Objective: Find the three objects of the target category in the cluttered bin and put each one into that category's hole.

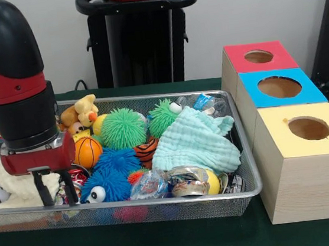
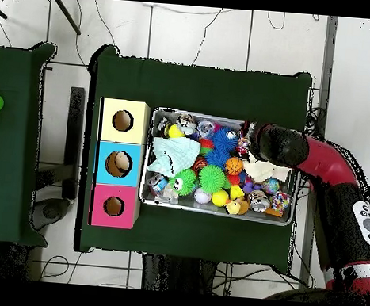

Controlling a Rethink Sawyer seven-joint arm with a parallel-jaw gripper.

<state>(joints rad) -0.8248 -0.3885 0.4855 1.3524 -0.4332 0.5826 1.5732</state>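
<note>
yellow box [image 1: 306, 166], toy-filled wire bin [image 1: 162, 203]

Pale wall [image 1: 246, 1], tiled floor [image 2: 197, 33] with cables, green-covered side table [image 2: 14, 146].

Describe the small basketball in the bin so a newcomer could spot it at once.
Start at the wire mesh bin on the green table, then find the gripper at the bin's left end in the front view. Just right of the arm sits the small basketball, beside the green spiky ball. It is smooth and orange with black seams, unlike the fuzzy toys around it.
</note>
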